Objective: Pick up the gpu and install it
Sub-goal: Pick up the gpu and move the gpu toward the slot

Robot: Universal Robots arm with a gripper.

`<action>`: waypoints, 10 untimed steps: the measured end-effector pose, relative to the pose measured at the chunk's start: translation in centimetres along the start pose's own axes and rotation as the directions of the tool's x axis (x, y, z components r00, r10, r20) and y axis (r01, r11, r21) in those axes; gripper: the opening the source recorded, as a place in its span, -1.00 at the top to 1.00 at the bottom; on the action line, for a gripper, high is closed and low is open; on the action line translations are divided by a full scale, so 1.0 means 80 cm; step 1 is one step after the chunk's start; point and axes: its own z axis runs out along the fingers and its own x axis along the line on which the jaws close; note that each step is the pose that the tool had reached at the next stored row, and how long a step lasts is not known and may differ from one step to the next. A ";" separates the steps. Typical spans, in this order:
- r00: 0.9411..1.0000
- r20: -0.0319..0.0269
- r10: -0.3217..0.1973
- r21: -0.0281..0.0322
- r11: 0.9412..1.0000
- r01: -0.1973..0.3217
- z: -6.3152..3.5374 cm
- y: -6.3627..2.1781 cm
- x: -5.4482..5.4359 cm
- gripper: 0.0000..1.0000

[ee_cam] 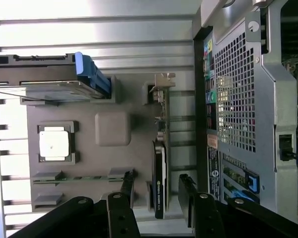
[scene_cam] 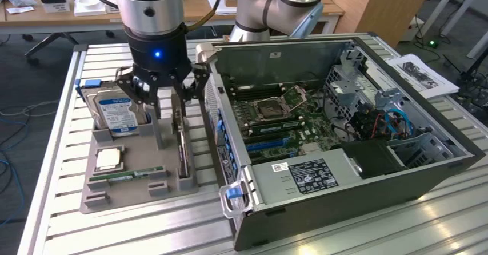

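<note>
Biggest thing first: the slatted aluminium table (scene_cam: pixel 137 232) carried everything, and the open PC case (scene_cam: pixel 335 209) lay just beside the grey parts tray (scene_cam: pixel 126 195), on the exterior view's right of it.

On the tray, the hard drive (scene_cam: pixel 114 115) stood upright at the end away from the camera. The gpu (scene_cam: pixel 183 146) stood on edge in a slot along the tray's case-side edge, with its metal bracket (ee_cam: pixel 161 82) towards the hard-drive end of the tray.

The gripper (scene_cam: pixel 174 103) hung right over that side of the tray with its fingers spread wide and nothing in them. In the wrist view the gripper (ee_cam: pixel 157 184) looked to have one finger on each side of the card.

The CPU (scene_cam: pixel 108 159) and RAM stick (scene_cam: pixel 126 176) sat on the tray's side away from the case, well out of the way.

My take on doing the grab well:
- Centre the card's thickness between the fingers before closing, so neither pad shoves it sideways in the tray.
- Grip the board body, not the bracket.
- Pull it straight up out of the tray's slot so it can't bind.
- Mind the case wall, since it's tight on that side of the tray.
</note>
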 end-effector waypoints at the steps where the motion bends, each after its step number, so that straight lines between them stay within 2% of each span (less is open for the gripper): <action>1: 1.000 0.000 0.000 0.000 1.000 0.000 0.002 0.000 0.000 0.02; 10: 1.000 0.000 0.000 0.000 1.000 0.000 0.020 -0.001 0.000 0.02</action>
